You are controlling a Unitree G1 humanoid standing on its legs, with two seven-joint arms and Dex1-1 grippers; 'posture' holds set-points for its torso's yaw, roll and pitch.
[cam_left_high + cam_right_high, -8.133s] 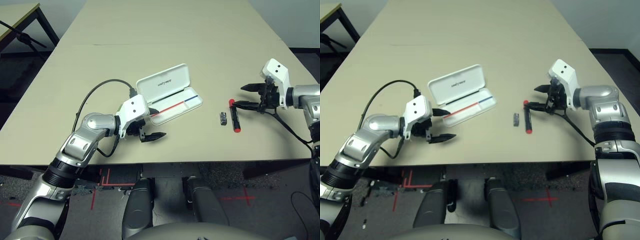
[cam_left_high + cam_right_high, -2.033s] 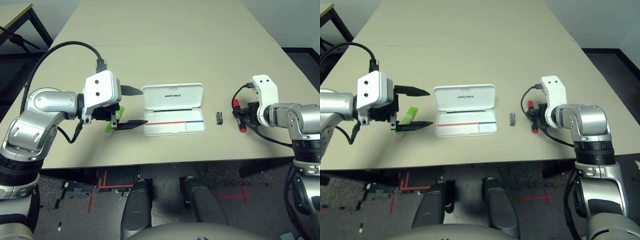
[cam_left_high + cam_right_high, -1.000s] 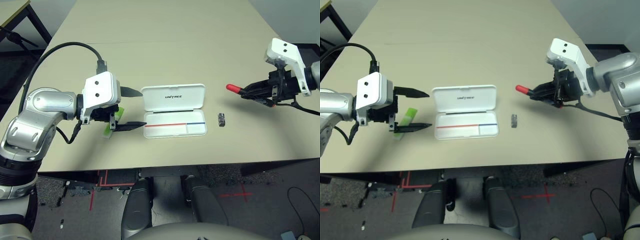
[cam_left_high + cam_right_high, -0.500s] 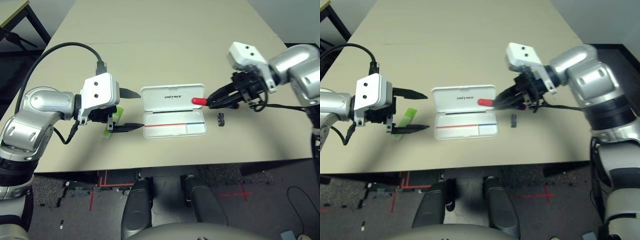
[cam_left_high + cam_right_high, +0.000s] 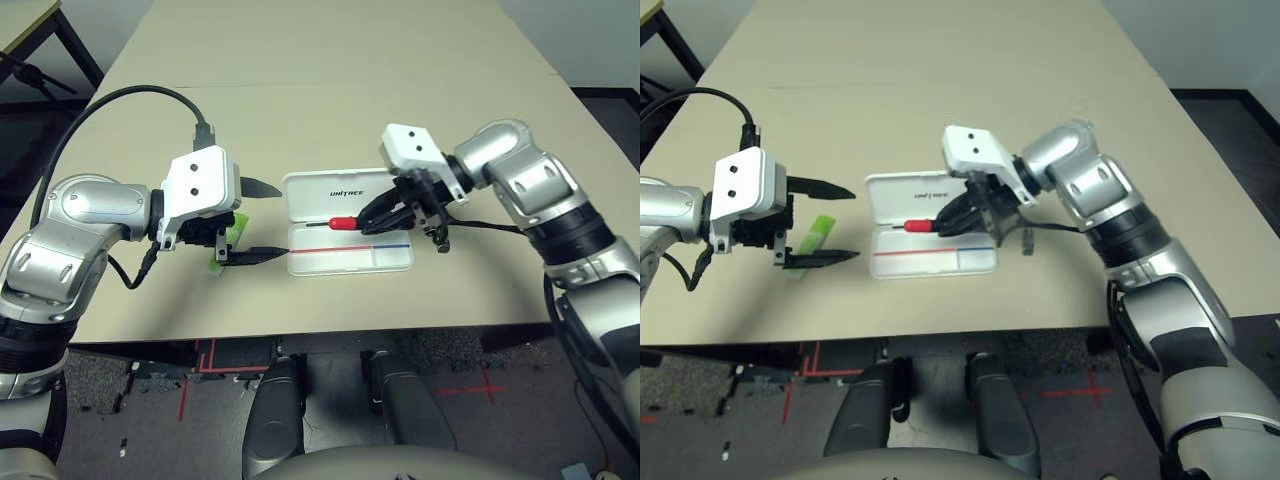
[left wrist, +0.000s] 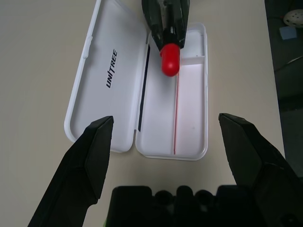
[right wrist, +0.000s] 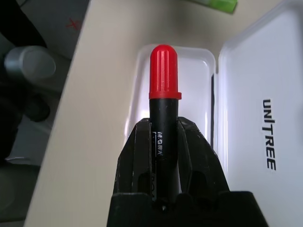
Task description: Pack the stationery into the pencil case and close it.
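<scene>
Pencil case lies open on the tan table, with its lid flat on the far side showing the word UNITREE and its tray on the near side showing a red and blue stripe. The right gripper is squeezed tight on the red-and-black marker pen, and holds it just above the open case with the red cap pointing toward the left arm. The left gripper sits near the left end of the case with its two black fingers spread wide and nothing between them. The green highlighter lies on the table under that gripper. The tiny dark grey piece rests on the table just past the right end of the case.
</scene>
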